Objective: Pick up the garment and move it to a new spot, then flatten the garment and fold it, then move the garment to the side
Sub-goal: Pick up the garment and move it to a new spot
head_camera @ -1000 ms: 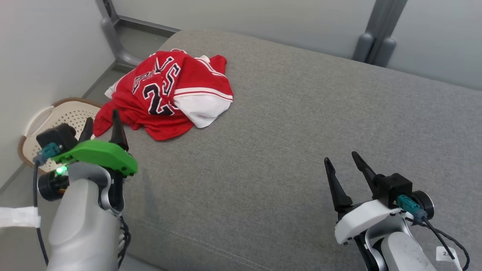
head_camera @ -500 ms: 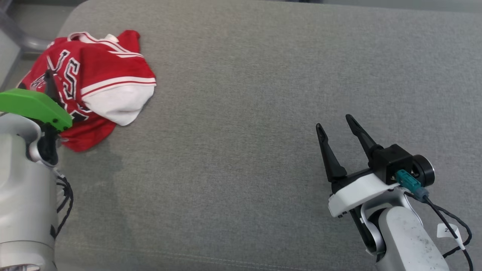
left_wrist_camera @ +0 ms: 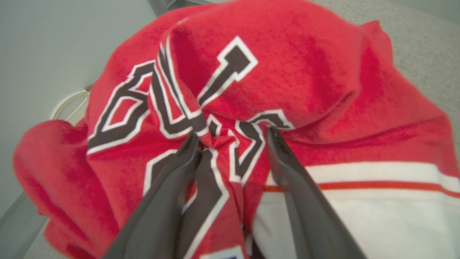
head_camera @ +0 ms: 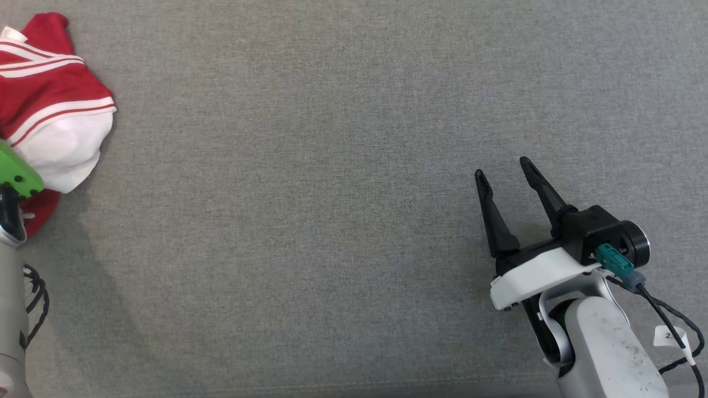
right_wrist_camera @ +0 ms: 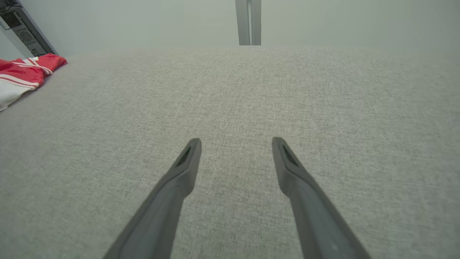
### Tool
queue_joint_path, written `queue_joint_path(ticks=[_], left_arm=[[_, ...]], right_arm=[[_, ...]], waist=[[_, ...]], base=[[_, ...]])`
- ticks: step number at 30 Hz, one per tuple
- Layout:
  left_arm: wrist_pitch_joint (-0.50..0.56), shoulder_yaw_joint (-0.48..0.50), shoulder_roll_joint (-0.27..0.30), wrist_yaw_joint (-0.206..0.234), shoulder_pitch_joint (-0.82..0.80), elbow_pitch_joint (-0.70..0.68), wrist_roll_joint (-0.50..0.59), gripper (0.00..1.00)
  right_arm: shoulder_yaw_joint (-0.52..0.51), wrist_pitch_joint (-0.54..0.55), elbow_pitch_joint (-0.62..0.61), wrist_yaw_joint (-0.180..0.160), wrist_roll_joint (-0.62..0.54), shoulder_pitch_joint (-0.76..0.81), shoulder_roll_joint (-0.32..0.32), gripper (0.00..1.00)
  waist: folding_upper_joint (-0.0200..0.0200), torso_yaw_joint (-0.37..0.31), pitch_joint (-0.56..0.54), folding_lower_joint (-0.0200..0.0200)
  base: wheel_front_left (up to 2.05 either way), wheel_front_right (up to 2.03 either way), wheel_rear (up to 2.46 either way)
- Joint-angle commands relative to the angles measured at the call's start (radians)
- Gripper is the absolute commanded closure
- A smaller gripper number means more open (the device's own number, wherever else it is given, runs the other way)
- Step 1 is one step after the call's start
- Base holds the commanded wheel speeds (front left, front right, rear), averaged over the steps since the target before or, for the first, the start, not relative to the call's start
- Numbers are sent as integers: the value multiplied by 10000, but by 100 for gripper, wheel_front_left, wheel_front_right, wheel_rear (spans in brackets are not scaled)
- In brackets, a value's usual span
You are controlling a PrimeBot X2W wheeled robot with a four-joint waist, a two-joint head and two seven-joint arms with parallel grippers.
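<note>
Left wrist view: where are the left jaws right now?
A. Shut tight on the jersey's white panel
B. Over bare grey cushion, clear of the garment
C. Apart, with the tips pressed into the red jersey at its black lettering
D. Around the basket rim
C: the left gripper has its jaws standing apart, the tips sunk into the red jersey with a bunched fold of the black lettering between them.

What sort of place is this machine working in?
Probably a test room staged like a home: a broad grey upholstered surface, like a bed or sofa, a crumpled red jersey lying on it, and bare pale walls with a grey metal post behind.
</note>
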Motion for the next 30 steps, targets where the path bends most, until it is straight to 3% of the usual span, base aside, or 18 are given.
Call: queue_joint_path(ticks=[1, 5, 10, 16, 23, 30], left_arm=[[-86, -38, 68, -91, -138, -116, 42, 100], [-237, -126, 338, -277, -289, -510, 91, 100], [-302, -204, 707, -866, -577, -1305, -18, 100], [62, -465, 720, -1414, -1085, -2671, -114, 100], [546, -955, 17, -1693, -1309, -4571, -461, 100], [934, -1468, -1094, -1804, -1101, -6422, -975, 100]], right_arm=[[-32, -83, 59, 1, 112, -77, -18, 0], [71, -221, 275, 1, 229, -109, -17, 0], [260, -492, 723, 1, 553, -143, -23, 0], [430, -861, 1371, 1, 1045, 43, -24, 0], [297, -1151, 1910, 1, 1370, 416, -24, 0], [-8, -1220, 2001, 1, 1300, 738, -21, 0]], waist=[[0, -139, 120, -1], [0, 57, -268, -1], [0, 242, -1041, -1], [0, 178, -2103, -1], [0, -449, -3253, -1], [0, -1620, -3770, -1]], base=[[0, 0, 0], [0, 0, 0], [0, 0, 0], [0, 0, 0], [0, 0, 0], [0, 0, 0]])
